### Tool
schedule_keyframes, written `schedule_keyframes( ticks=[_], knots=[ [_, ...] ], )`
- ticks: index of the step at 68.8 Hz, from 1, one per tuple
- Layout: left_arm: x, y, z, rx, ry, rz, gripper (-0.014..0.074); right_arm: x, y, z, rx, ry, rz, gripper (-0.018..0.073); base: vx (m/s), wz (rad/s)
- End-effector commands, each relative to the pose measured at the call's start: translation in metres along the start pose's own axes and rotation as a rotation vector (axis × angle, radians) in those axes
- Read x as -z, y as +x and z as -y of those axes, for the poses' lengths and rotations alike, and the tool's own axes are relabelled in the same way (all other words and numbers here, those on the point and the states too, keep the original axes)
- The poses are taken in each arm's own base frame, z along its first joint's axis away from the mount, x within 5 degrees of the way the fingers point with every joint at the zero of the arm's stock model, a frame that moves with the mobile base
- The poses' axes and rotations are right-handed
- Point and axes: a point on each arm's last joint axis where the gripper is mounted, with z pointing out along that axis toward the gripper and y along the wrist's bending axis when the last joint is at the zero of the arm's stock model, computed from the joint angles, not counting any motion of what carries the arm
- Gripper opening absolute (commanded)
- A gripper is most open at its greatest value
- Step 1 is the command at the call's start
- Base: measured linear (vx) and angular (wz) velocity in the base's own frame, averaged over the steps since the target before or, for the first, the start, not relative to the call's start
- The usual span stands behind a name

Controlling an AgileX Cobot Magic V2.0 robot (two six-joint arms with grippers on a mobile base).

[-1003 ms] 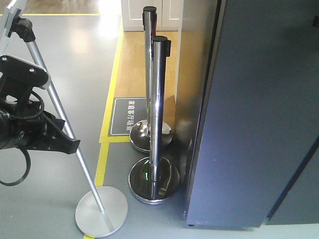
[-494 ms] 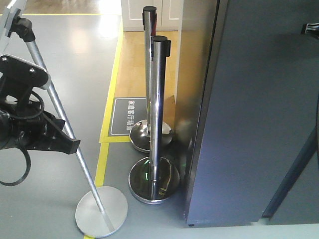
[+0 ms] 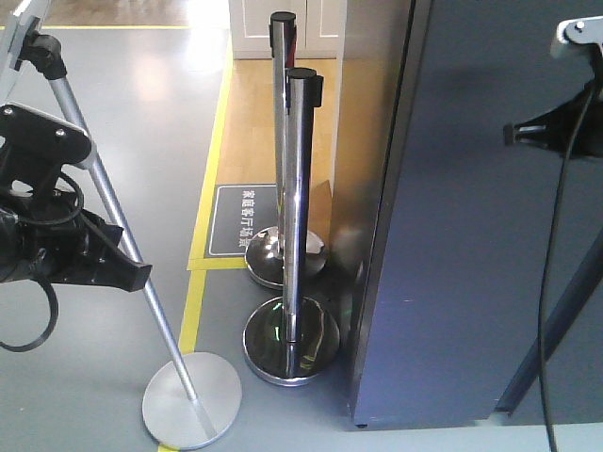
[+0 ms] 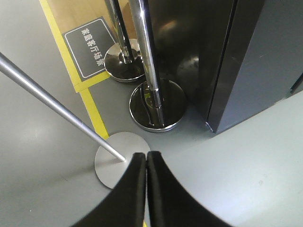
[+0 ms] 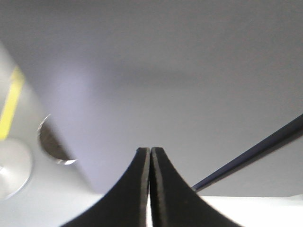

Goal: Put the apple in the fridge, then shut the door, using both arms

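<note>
Front view shows the door (image 3: pixel 471 235) as a broad dark grey panel filling the right half of the picture, its long axis upright and its near bottom corner on the floor (image 3: pixel 151 113) just beside the two chrome posts (image 3: pixel 294 207). The right gripper (image 3: pixel 528 132) hangs high at the right edge, in front of the upper part of that panel, with its tip pointing left; its wrist view has the jaws pressed together on nothing, with the grey panel filling the view ahead. The left gripper (image 4: pixel 146 163) (also clenched and empty) points down at the floor near the silver stand's base (image 4: pixel 116 158), well apart from the door. So the right arm is far nearer for any push. The apple is in no view; whether it already sits inside the fridge cannot be told.
</note>
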Motion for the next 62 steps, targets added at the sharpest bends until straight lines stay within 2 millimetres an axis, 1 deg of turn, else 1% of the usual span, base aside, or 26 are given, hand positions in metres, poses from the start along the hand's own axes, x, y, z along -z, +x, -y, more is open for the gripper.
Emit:
schedule_keyframes(
  ticks=[1, 4, 12, 16, 20, 29, 40, 47, 54, 62],
  knots=[
    [0.013, -0.013, -0.001, 0.009, 0.005, 0.102, -0.0006, 0.041, -0.003, -0.010, 0.012, -0.019, 0.147, -0.0003, 0.00, 0.00],
    [0.013, -0.013, -0.001, 0.009, 0.005, 0.102, -0.0006, 0.054, 0.006, -0.014, 0.013, -0.036, 0.156, -0.0003, 0.00, 0.00],
    [0.013, -0.013, -0.001, 0.009, 0.005, 0.102, -0.0006, 0.076, 0.035, -0.023, 0.005, -0.068, 0.148, -0.0003, 0.00, 0.00],
    [0.013, -0.013, -0.001, 0.009, 0.005, 0.102, -0.0006, 0.088, 0.047, -0.021, -0.001, -0.069, 0.148, -0.0003, 0.00, 0.00],
    [0.013, -0.013, -0.001, 0.009, 0.005, 0.102, -0.0006, 0.099, 0.066, -0.020, -0.001, -0.066, 0.124, -0.0003, 0.00, 0.00],
    [0.013, -0.013, -0.001, 0.009, 0.005, 0.102, -0.0006, 0.124, 0.100, -0.016, -0.005, -0.059, 0.084, -0.0003, 0.00, 0.00],
    [0.013, -0.013, -0.001, 0.009, 0.005, 0.102, -0.0006, 0.147, 0.147, -0.013, -0.019, -0.060, 0.034, -0.0003, 0.00, 0.00],
    [0.013, -0.013, -0.001, 0.009, 0.005, 0.102, -0.0006, 0.160, 0.173, -0.011, -0.023, -0.055, 0.018, -0.0003, 0.00, 0.00],
    [0.013, -0.013, -0.001, 0.009, 0.005, 0.102, -0.0006, 0.170, 0.193, -0.010, -0.027, -0.050, 0.001, -0.0003, 0.00, 0.00],
    [0.013, -0.013, -0.001, 0.009, 0.005, 0.102, -0.0006, 0.179, 0.212, -0.008, -0.027, -0.044, -0.014, -0.0003, 0.00, 0.00]
  ],
)
